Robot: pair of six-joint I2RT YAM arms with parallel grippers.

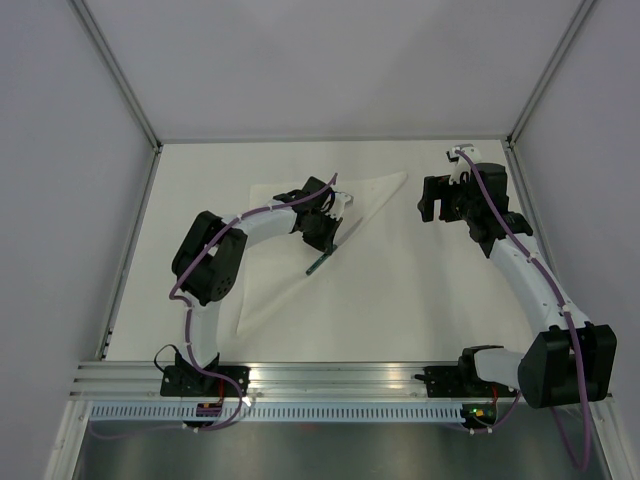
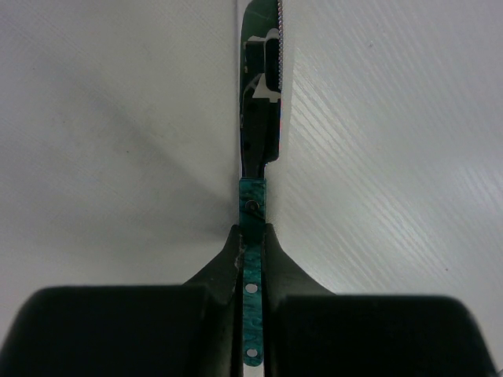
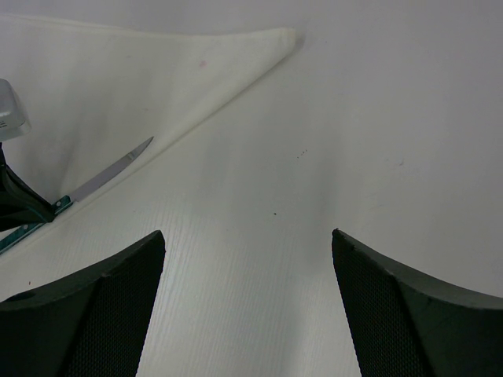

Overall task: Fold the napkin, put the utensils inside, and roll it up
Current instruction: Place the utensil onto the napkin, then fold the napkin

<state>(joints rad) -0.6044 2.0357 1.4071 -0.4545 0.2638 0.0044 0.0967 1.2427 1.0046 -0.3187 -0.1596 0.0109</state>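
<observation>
My left claw (image 1: 325,235) is pinched tight on the knife (image 1: 316,264), gripping it by the mottled green handle with the butt end sticking out behind my fingers; from my left wrist I see the jaws of that claw (image 2: 251,236) pressed flat on either side of the handle and the serrated blade of the knife (image 2: 259,118) running straight away from me. The napkin (image 1: 275,270) lies on the table (image 1: 400,290) folded into a triangle, its long edge slanting from the far right corner down toward my left base, and my left arm reaches across it. The blade lines up along that long edge: cloth (image 2: 118,157) on one side of it, grained tabletop (image 2: 393,157) on the other (whether the steel rests on the cloth or hangs just above it I cannot tell). My right claw (image 1: 432,200) stands wide, holding nothing, above bare table just beside the napkin's far right corner. Looking down between the spread fingers of that claw (image 3: 247,236), I see the pointed corner of the napkin (image 3: 196,71) up ahead, and off to the side the knife (image 3: 110,171) held just inside the cloth's edge
</observation>
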